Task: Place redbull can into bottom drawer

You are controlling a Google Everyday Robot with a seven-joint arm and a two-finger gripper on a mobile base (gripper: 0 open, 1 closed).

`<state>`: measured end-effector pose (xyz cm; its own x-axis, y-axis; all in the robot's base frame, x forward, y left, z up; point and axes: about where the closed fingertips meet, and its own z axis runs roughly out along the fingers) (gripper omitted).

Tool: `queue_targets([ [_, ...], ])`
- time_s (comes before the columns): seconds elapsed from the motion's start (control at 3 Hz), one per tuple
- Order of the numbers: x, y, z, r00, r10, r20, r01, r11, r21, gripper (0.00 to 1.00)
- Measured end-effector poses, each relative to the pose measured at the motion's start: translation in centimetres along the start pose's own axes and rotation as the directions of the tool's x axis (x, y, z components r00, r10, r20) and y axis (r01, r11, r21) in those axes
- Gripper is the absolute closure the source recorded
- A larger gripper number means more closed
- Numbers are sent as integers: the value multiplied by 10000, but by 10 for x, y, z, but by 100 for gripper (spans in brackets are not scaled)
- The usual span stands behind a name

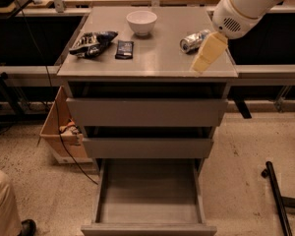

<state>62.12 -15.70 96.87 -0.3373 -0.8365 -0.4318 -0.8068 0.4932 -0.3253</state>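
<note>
Reach step, pre-grasp: gripper point(209, 53) hangs over the bench's point(147, 60) front-right corner, just beside the redbull can point(193, 41) lying on its side nr the right edge, not holding it, opening can't tell; next move prob. means straddling the can, w/ bottom drawer point(147, 193) pulled open below.

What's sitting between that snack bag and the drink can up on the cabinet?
A small black packet and a white bowl, seen in the camera view; otherwise bare grey top. The claw hovers close by the can, on its near side.
</note>
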Motion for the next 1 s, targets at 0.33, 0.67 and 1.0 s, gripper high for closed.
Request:
queue_targets([
  [0.33,0,0,0,10000,1,1,-1,10000,0,0],
  [0.67,-13,-12,24,9947,850,581,-862,9961,180,0],
  [1.0,-29,-42,66,9556,2549,1477,-2649,9629,523,0],
])
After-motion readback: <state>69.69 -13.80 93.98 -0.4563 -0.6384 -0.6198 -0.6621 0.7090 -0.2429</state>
